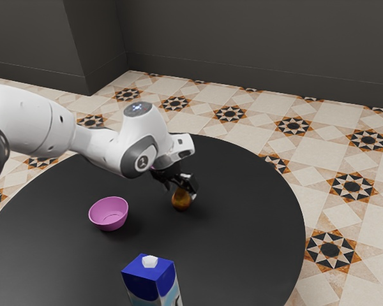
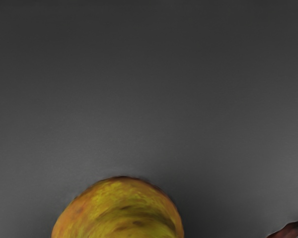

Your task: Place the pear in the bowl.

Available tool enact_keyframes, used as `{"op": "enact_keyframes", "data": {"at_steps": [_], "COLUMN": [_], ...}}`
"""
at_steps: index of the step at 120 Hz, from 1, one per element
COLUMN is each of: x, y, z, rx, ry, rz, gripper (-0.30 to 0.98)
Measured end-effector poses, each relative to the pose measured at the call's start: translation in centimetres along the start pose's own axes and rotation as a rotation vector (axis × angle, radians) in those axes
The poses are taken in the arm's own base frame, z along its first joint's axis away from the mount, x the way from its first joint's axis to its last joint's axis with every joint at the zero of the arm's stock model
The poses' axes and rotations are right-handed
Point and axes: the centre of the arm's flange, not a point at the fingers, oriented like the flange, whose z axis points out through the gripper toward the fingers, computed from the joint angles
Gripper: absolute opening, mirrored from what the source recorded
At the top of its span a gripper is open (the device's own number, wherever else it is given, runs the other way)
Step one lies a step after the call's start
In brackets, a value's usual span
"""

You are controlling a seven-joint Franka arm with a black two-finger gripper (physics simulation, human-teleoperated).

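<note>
1. Spreading wide and round, the black counter (image 1: 242, 248) carries the bowl.
2. A white arm (image 1: 96, 143) reaches over it from the exterior view's left.
3. A blue-topped carton (image 1: 150, 274) with a white cap stands nearest the exterior camera.
4. The pink bowl (image 1: 108, 220) sits upright.
5. The black claw (image 1: 182, 184) is right at the pear; whether it is clenched or released, I cannot tell.
6. The yellow-orange pear (image 1: 181, 200) is outside the bowl, just beneath the claw.

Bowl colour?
The small round bowl is plain pink-purple, inside and out; the exterior view shows it best.
</note>
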Motion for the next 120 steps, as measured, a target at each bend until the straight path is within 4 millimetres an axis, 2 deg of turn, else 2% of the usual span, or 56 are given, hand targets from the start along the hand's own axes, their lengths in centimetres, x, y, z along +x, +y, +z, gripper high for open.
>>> {"op": "enact_keyframes", "data": {"at_steps": [30, 91, 120], "x": [-0.3, -1.0, -1.0], "y": [-0.3, -1.5, -1.4], "z": [2.3, 3.0, 3.8], "rx": [-0.009, -0.001, -0.005], "ry": [0.024, 0.045, 0.028], "rz": [0.011, 0.018, 0.024], "gripper": [0.69, 0.69, 0.68]}}
